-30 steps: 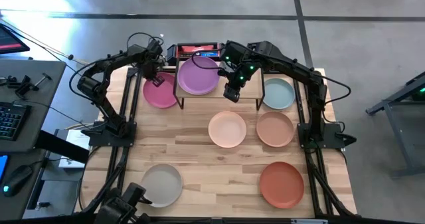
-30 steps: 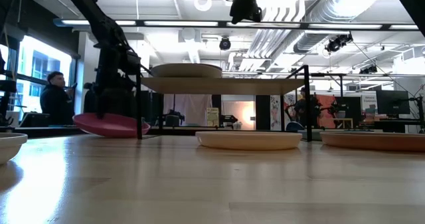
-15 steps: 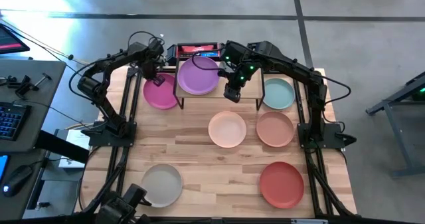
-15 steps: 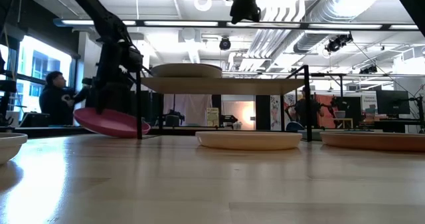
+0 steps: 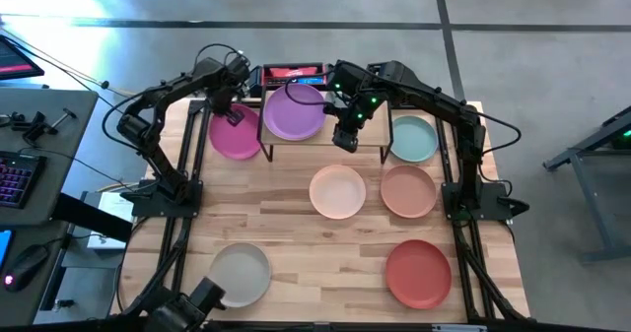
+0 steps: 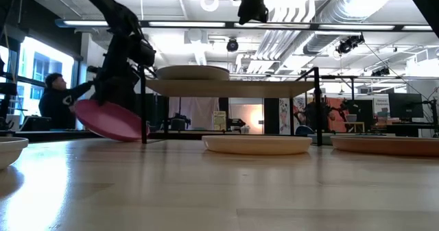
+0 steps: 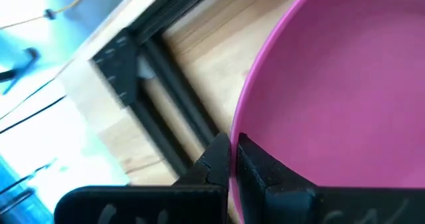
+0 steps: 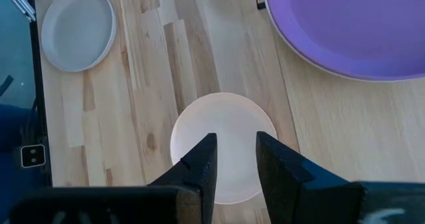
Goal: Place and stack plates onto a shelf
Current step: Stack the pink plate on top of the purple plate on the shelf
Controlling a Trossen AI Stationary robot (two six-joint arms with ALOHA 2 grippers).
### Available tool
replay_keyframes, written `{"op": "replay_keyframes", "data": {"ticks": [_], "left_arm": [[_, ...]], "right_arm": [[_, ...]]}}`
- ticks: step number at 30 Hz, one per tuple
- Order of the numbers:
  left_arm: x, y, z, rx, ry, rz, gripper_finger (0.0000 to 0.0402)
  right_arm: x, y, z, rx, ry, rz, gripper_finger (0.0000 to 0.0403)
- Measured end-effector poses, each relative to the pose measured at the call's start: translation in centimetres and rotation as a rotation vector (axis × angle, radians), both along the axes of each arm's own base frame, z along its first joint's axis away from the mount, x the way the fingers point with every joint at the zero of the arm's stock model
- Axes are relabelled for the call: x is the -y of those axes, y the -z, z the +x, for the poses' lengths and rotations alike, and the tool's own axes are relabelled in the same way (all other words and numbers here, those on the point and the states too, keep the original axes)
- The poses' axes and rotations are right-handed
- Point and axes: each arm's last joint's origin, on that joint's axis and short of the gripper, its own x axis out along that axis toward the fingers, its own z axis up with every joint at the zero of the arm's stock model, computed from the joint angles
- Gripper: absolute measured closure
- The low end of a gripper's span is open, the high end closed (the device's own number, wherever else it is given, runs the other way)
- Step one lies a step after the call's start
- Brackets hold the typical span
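My left gripper (image 5: pixel 235 117) is shut on a pink plate (image 5: pixel 235 137) at the table's far left, beside the shelf (image 5: pixel 320 151). In the low view the pink plate (image 6: pixel 110 120) is tilted, its left end raised and its right end close to the tabletop. A purple plate (image 5: pixel 294 112) lies flat on the left half of the shelf board (image 6: pixel 226 87). My right gripper (image 5: pixel 345 140) hangs open and empty above the shelf's right half; its fingers (image 8: pixel 202 167) stand apart. My left gripper pinches the pink plate's far rim (image 7: pixel 242 127), one finger inside the plate and one outside. The fingers come from above, slanting down. The plate hangs tilted from the hold, its held end up; I cannot tell whether its low end (image 6: pixel 139 135) touches the table.
On the table lie a pale teal plate (image 5: pixel 412 138), a peach plate (image 5: pixel 337 191), a tan plate (image 5: pixel 408 191), a terracotta plate (image 5: pixel 418 273) and a grey plate (image 5: pixel 240 273). A red-and-black box (image 5: pixel 291 75) stands behind the shelf. A person (image 6: pixel 55 101) sits beyond the table.
My left gripper has risen with the pink plate's rim. The plate, which lay nearly flat on the table, is now tipped, its held end raised and its other end low.
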Motion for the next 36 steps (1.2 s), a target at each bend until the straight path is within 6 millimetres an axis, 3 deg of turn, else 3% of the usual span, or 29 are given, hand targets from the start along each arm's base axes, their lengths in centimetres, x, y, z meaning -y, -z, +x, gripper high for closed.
{"op": "replay_keyframes", "data": {"ticks": [14,28,36], "left_arm": [[1.7,-5.1,0.1,0.000,-0.024,0.083,0.0401],[6.1,-9.3,-0.8,0.060,-0.012,0.169,0.0401],[8.2,-10.6,-1.0,0.060,-0.001,0.228,0.0401]], "right_arm": [[0.0,0.0,0.0,0.006,-0.037,-0.021,0.0318],[0.1,-0.1,0.1,0.020,-0.039,-0.037,0.0318],[0.1,-0.1,0.1,0.017,-0.022,-0.027,0.0318]]}}
